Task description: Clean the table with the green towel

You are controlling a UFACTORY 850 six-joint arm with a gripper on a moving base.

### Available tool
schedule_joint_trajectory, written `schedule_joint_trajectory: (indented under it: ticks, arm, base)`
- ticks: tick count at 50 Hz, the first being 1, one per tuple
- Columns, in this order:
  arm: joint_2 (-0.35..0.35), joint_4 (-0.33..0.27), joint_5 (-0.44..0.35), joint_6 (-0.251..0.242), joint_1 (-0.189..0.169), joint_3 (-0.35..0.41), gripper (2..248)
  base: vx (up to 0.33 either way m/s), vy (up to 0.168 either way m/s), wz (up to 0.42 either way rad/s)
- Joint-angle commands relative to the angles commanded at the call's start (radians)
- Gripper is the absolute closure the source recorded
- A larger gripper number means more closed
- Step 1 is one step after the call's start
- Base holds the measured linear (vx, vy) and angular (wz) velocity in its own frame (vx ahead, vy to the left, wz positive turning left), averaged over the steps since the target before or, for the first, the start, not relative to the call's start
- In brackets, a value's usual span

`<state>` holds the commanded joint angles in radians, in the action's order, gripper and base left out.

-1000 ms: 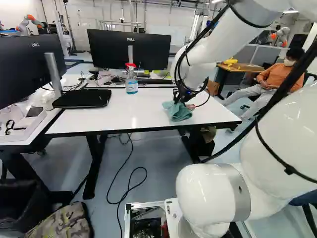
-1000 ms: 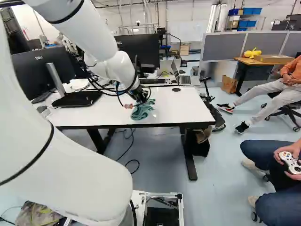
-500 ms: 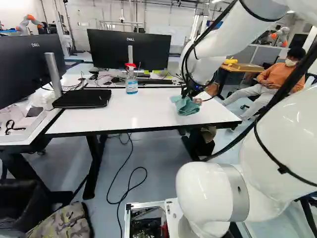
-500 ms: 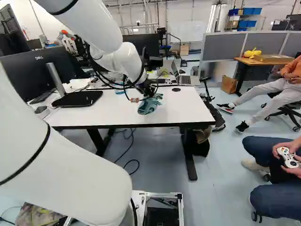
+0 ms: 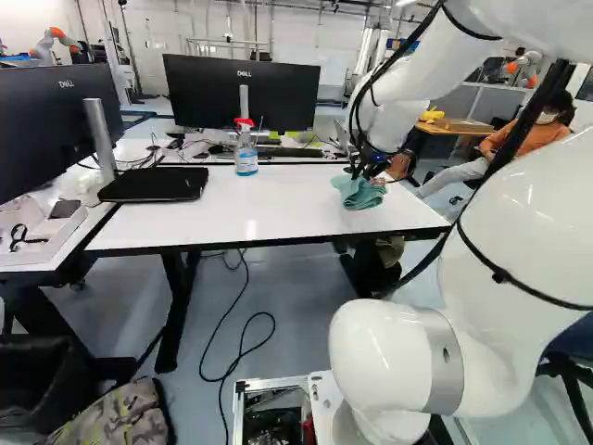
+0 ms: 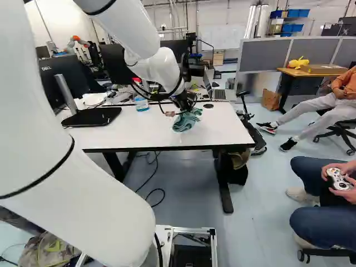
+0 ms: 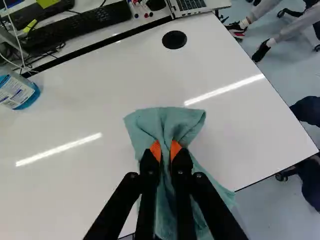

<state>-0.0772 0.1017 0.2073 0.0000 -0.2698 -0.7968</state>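
Over the right part of the white table (image 5: pixel 232 209), my gripper (image 5: pixel 363 174) holds the green towel (image 5: pixel 359 193). In the right base view the towel (image 6: pixel 187 120) hangs bunched below the gripper (image 6: pixel 184 105). The wrist view shows the gripper (image 7: pixel 166 150) shut, its orange pads pinching a fold of the towel (image 7: pixel 165 122), which spreads ahead of the fingers and trails under them. The towel's lower part seems to hang above the tabletop; exact contact cannot be told.
A spray bottle (image 5: pixel 246 153) stands near the table's back. Beside it are a monitor (image 5: pixel 243 93), a black stand base (image 5: pixel 153 184) and keyboard (image 7: pixel 75 27). An open laptop (image 6: pixel 218 92) sits at the back right. Another robot (image 5: pixel 57 42) stands far off.
The arm has carried the towel rightward and somewhat toward the table's back, with the gripper staying shut on it. The base has not moved.
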Motion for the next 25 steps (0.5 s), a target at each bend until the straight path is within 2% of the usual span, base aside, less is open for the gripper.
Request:
schedule_joint_trajectory:
  ticks: [25]
  arm:
    - [0.099,0.000,0.000,0.000,-0.072,-0.099,209]
  base:
    - [0.000,0.000,0.000]
